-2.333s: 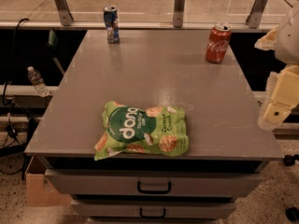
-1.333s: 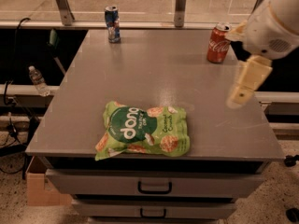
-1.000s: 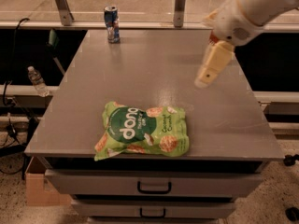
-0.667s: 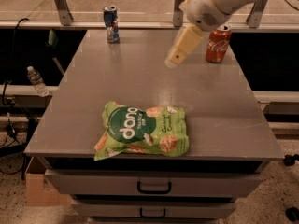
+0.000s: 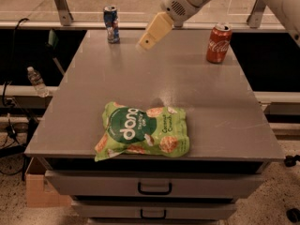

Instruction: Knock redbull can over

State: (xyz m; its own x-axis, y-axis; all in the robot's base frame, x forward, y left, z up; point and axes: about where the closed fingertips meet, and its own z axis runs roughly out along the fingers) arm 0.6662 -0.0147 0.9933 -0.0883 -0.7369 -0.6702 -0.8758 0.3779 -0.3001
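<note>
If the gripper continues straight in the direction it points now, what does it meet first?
Probably the table top, not the redbull can further left: the gripper hangs over the table pointing down-left. Depth is unclear.

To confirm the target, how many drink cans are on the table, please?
2: redbull can far left, Coca-Cola can far right; the gripper hovers between, nearer the redbull can.

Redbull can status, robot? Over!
Gripper above table, right of redbull can. Can upright, untouched, far-left corner. Nothing between; Coke can off to the right.

gripper (image 5: 146,43) near redbull can (image 5: 111,24), bare tabletop (image 5: 187,88) between
</note>
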